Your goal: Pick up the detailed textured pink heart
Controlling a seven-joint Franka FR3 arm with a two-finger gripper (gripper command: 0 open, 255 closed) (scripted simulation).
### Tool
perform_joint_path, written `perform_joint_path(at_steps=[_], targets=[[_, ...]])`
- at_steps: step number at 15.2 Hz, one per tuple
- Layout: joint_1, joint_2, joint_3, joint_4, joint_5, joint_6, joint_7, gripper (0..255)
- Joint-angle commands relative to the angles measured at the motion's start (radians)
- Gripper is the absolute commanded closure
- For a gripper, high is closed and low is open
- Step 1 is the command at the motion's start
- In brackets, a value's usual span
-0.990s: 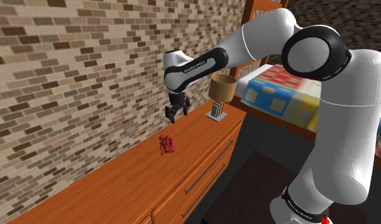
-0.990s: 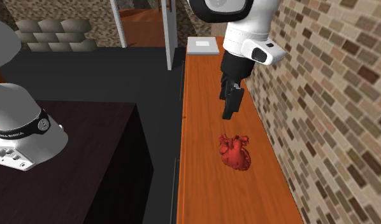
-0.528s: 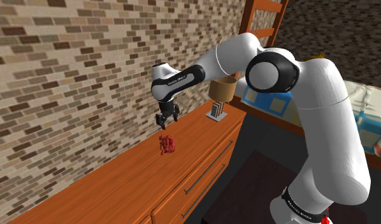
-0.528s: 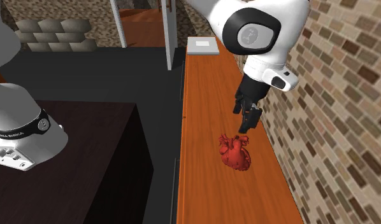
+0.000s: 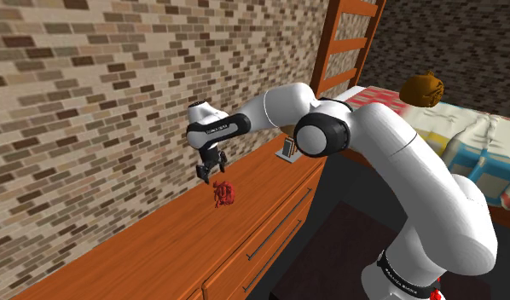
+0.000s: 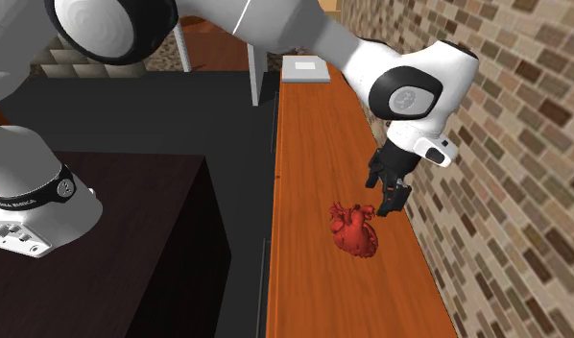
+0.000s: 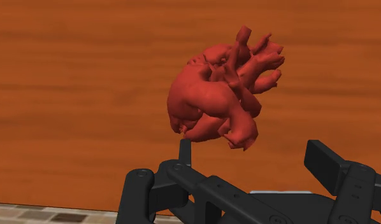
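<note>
I see the heart (image 6: 354,229) lying on the dresser top (image 6: 309,144), just below the middle of the second exterior view. It is red and anatomical in shape, a lumpy mass of rounded lobes with stubby vessel stumps poking from one end. The dresser top is smooth orange-brown wood with fine grain, running along a rough brick wall (image 5: 83,94) that fills the shoulder view's left. My gripper (image 7: 251,156) hangs close over the heart on the wall side. It is matte black, with its two blocky fingers spread apart and nothing clasped between them. The heart sits just ahead of the tips.
</note>
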Motion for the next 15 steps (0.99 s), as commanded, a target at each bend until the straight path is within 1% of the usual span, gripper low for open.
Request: perform_joint_path(at_steps=[1,5,8,9,15], targets=[[0.0,0.028,-0.001,0.021,-0.001,0.007,-0.001,0],[0.001,0.067,-0.002,0.035,-0.002,0.031,0.0,0],[0.001,0.073,-0.002,0.039,-0.002,0.034,0.0,0],[0.001,0.074,-0.002,0.041,-0.002,0.033,0.0,255],[0.001,0.075,-0.002,0.042,-0.002,0.032,0.0,255]])
